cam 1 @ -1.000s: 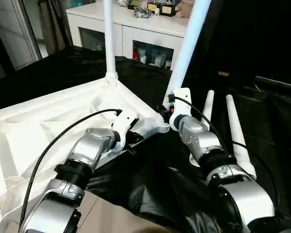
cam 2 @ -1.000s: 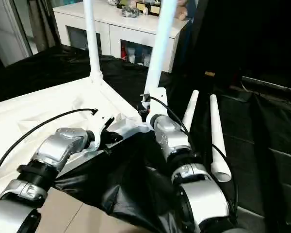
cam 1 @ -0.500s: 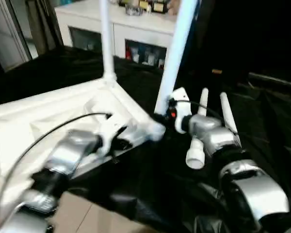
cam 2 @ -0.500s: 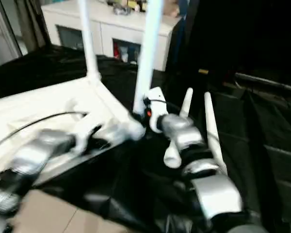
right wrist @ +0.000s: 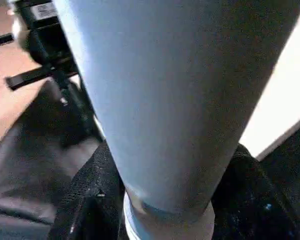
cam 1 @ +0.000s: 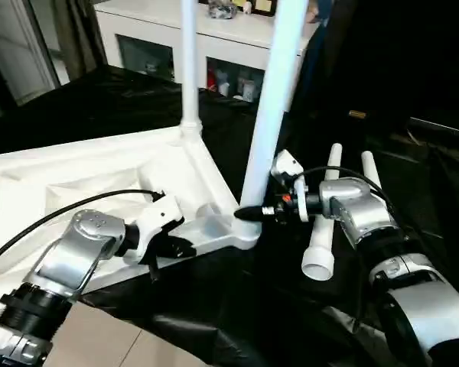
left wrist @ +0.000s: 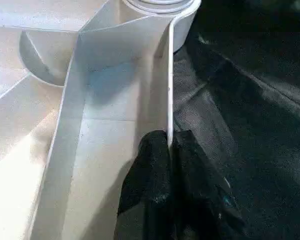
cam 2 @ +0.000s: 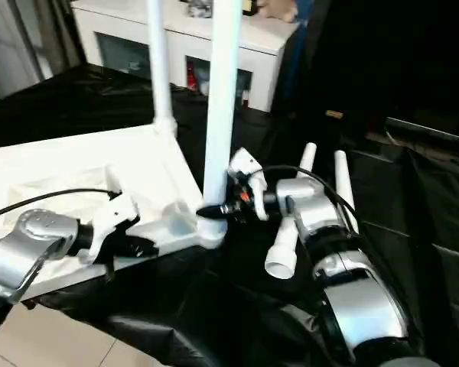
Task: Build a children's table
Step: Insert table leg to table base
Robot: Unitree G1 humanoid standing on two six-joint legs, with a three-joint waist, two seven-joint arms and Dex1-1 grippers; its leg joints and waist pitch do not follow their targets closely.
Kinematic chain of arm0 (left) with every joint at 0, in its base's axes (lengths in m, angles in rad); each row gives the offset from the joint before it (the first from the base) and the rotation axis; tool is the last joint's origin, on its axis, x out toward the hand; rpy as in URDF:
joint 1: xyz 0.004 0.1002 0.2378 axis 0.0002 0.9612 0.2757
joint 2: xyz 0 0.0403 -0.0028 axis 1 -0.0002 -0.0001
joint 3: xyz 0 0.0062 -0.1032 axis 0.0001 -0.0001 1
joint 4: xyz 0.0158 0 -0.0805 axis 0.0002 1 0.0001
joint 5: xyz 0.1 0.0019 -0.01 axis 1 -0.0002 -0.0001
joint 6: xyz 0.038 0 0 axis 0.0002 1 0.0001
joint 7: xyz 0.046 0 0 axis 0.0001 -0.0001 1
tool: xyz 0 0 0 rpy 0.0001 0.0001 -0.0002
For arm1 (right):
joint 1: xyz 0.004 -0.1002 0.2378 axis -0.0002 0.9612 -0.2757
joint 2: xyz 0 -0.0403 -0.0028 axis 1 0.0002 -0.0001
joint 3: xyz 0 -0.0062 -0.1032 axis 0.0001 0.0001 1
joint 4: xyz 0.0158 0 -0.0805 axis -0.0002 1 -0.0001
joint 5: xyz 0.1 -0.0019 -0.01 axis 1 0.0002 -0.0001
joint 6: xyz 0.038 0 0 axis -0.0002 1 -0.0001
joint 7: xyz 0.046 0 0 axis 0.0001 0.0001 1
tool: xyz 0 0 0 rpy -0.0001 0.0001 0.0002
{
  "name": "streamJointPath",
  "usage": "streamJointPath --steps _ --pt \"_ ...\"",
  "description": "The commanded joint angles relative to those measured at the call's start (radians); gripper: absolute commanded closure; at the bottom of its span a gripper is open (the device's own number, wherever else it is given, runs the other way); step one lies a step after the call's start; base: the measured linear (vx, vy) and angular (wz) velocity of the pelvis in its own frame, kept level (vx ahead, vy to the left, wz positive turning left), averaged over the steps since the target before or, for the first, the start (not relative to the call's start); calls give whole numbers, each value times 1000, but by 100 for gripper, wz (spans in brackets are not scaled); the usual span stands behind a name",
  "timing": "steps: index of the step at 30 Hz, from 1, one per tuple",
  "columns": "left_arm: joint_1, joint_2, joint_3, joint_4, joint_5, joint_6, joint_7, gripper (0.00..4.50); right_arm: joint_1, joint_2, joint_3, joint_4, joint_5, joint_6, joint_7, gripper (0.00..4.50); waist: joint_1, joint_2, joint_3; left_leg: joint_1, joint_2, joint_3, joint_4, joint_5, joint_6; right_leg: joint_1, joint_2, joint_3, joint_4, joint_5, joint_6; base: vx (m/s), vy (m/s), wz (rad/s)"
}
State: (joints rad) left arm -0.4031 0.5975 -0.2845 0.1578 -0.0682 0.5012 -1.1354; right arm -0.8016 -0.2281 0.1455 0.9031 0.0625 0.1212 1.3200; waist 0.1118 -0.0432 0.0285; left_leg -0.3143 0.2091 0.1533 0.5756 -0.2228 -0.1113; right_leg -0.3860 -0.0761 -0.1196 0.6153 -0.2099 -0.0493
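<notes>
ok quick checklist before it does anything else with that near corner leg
1. Right gripper closed around the near leg, low by the socket: ok.
2. Left gripper shut on the tabletop rim: ok.
3. Near leg fully seated in its corner socket: cannot tell.
4. Far leg upright in its corner: ok.
5. Two loose legs lying on the black cloth, ready to hand: ok.
</notes>
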Motion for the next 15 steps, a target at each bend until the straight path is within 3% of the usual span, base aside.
streamJointPath --steps 1,3,6,7,9,11,12,13,15 --pt "-25 6 15 -28 -14 -22 9 450 85 7 115 82 -54 65 112 261 3 19 -35 -10 35 6 -71 -126 53 48 -83 71 -67 -144 -215 0 0 0" --pt "-26 9 13 -27 -13 -20 12 450 90 5 117 81 -56 60 117 261 5 21 -33 -10 34 5 -74 -149 42 48 -83 72 -72 -196 -201 0 0 0" --pt "-31 5 13 -16 -5 -16 24 450 93 7 111 84 -58 58 107 261 4 19 -35 -12 34 3 -75 -141 34 49 -82 73 -71 -200 -191 0 0 0" --pt "-56 -30 17 31 25 18 94 450 80 49 56 126 -60 51 -81 261 3 21 -36 -13 34 2 -74 -129 33 49 -81 73 -69 -184 -191 0 0 0" --pt "-72 -56 25 60 32 39 133 450 68 72 27 153 -61 43 -197 261 -1 19 -31 -12 31 3 -77 -143 20 45 -80 74 -75 -212 -184 0 0 0" --pt "-101 -105 41 109 39 73 206 450 51 104 -13 192 -58 53 -379 261 -3 20 -26 -4 26 2 -80 -201 -8 38 -83 74 -90 -351 -147 0 0 0" --pt "-112 -124 48 127 42 87 235 450 45 115 -28 206 -56 60 -446 261 -4 20 -26 -2 27 -1 -82 -217 -16 38 -84 73 -93 -384 -136 0 0 0" --pt "-142 -170 59 174 46 113 298 450 24 141 -75 244 -40 113 -640 261 -7 19 -25 -7 26 -4 -85 -230 -22 42 -85 72 -97 -432 -111 -53 -5 -4" --pt "-169 -204 61 215 54 126 341 450 15 162 -102 261 -28 119 -749 261 -6 21 -25 -1 24 -8 -85 -260 -28 37 -86 69 -105 -481 -85 -27 -3 -2"
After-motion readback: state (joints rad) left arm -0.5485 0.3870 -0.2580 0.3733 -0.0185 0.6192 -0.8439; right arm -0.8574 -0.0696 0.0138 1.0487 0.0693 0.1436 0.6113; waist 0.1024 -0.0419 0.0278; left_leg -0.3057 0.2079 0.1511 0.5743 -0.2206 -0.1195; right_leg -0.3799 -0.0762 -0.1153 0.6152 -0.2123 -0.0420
